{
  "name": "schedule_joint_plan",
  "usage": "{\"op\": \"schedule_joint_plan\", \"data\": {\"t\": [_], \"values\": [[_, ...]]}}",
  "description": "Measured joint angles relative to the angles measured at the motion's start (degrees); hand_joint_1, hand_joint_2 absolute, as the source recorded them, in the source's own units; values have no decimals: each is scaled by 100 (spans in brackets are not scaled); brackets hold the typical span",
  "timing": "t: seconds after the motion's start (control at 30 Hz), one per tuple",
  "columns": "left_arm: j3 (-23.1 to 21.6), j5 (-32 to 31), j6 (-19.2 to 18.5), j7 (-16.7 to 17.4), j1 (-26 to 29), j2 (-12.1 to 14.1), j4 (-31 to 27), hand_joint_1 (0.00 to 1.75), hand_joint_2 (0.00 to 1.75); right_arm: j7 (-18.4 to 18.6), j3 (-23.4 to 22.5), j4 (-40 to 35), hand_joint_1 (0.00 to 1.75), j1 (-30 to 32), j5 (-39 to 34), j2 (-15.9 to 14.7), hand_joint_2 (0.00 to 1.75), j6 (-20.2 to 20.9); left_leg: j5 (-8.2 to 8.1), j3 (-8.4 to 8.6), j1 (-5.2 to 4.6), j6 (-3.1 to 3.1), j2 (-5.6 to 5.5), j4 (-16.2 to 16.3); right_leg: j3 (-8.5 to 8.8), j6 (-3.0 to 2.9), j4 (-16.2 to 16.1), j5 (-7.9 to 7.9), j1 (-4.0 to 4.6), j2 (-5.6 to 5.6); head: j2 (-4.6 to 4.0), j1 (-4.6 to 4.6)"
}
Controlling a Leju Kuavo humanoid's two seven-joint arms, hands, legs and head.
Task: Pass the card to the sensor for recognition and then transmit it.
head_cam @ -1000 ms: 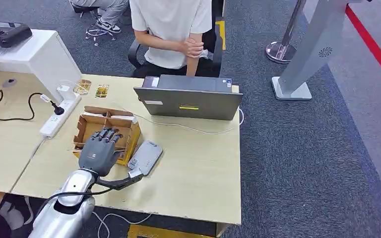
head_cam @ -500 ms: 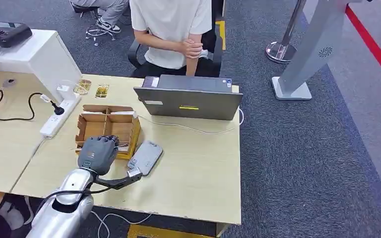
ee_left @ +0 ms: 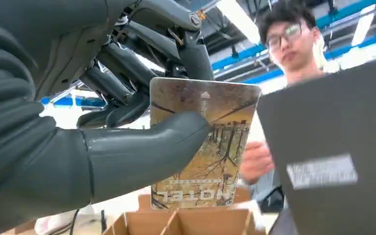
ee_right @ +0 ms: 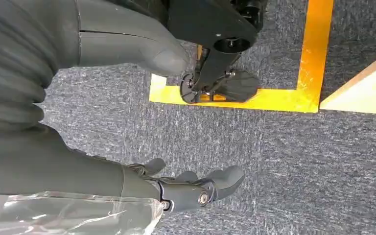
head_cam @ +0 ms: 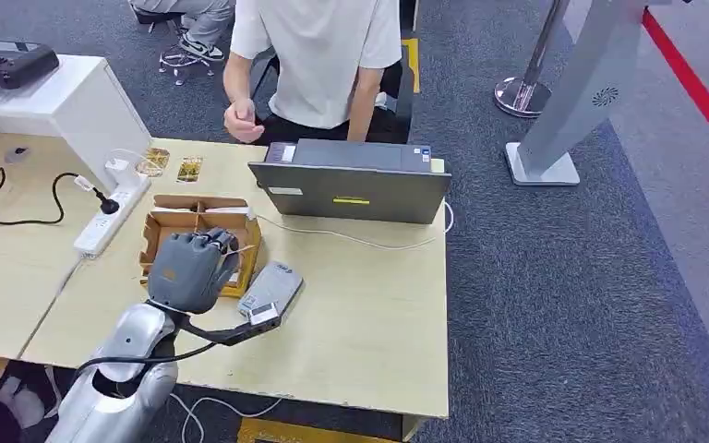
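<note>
My left hand (head_cam: 187,269) is raised just above the cardboard box (head_cam: 194,221) and pinches a card between thumb and fingers. In the left wrist view the card (ee_left: 203,142) is upright, printed with bare trees and the word MOTEL, with the thumb across its face and the box (ee_left: 176,223) beneath it. The grey flat sensor (head_cam: 272,288) lies on the table just right of the box, beside my hand. My right hand (ee_right: 191,188) hangs over the carpet with its fingers apart, holding nothing.
An open grey laptop (head_cam: 351,189) stands behind the sensor. A person (head_cam: 318,55) sits across the table with one hand (head_cam: 240,120) held out over its far edge. A power strip (head_cam: 111,217) and two loose cards (head_cam: 189,169) lie to the left.
My left hand closed its fingers down in the box, then rose with the card pinched. The person unfolded their arms and brought one hand toward the table.
</note>
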Motion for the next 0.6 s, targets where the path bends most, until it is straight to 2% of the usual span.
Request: {"op": "schedule_joint_plan", "data": {"t": [0.13, 0.27, 0.33, 0.4, 0.47, 0.6], "values": [[-37, 13, 15, -15, 16, 7, -160, 175, 175, 0, -7, 0, 0, 2, 0, 0, 175, -4, 0, 0, 1, 0, -1, 0, 0, 0, 1, 0, 1, -1, 0, 0], [-105, 262, 299, -146, -58, 31, -528, 175, 175, 11, -20, 2, 0, 12, -2, 0, 175, -28, 1, 0, 1, 1, -1, 1, -2, 0, 1, 0, 0, -3, 0, -2], [-114, 275, 359, -100, -299, 57, -713, 175, 175, 28, -18, 4, 0, 14, 50, 2, 175, -33, 2, -1, 0, 2, -8, 1, 0, 0, 0, 0, 0, -9, 0, -2], [-101, 15, 393, 54, -753, 105, -687, 175, 175, 74, -7, 4, 0, 9, 151, 2, 175, -11, 4, -3, 0, 2, -11, 1, 2, 0, 1, 2, 0, -12, 0, 0], [-57, -486, 599, 171, -1347, 177, -360, 175, 175, 129, 20, 4, 0, -3, 249, 0, 175, 35, 12, -2, 0, 2, -11, 1, 3, -4, 3, 7, 0, -13, 0, 0], [120, -704, 1080, 201, -2362, 273, 884, 175, 175, 236, 100, 0, 0, -47, 326, 0, 175, 76, 23, 3, 2, -9, -7, 1, 1, -14, 9, 20, 1, -7, 0, -5]]}}
